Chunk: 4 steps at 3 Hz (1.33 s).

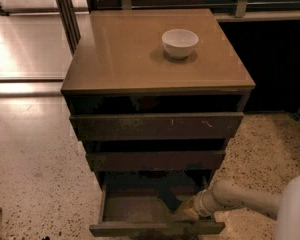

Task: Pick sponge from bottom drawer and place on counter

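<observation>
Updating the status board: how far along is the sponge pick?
Done: bottom drawer is open. In hand: gripper is down inside it, toward its right; sponge not clearly visible. Left: lift out and place on the counter, which shows a white bowl but no sponge.

Single camera view, mounted high, in front of a dark drawer cabinet (155, 126). It faces forward and steeply down. Range is middling: the whole cabinet fits, centred in frame. The desk (125, 54), seen almost from above, fills the upper middle, with a white bowl (180, 42) slightly right of its centre. Below it the drawer fronts appear foreshortened. The bottom drawer (130, 208), pulled open, lies at the lower edge of frame. The robot's arm (240, 199) enters from the lower right corner, close under the lens. Its end effector (186, 211) reaches into the right part of the bottom drawer. Speckled floor (35, 174) flanks the cabinet on both sides.
</observation>
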Each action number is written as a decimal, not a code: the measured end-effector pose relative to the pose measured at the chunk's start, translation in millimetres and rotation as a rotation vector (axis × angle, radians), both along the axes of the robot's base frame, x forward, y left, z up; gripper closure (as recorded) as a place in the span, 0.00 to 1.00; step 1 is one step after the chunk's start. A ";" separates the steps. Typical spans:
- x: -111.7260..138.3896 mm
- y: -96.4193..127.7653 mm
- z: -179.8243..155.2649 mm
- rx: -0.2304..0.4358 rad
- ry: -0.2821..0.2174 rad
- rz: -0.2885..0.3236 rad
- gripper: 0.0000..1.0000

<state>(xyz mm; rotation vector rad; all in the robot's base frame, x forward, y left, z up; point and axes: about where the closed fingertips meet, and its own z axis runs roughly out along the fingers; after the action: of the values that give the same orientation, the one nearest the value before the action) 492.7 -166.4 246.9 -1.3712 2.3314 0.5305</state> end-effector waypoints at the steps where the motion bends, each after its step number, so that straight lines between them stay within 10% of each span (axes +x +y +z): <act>1: 7.7 13.2 -17.2 0.028 -0.066 -0.014 0.82; 4: 41.3 48.9 -52.0 0.041 -0.147 -0.001 0.24</act>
<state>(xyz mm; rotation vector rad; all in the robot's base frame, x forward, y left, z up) 533.9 -117.4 194.9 -1.3429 2.1926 0.4586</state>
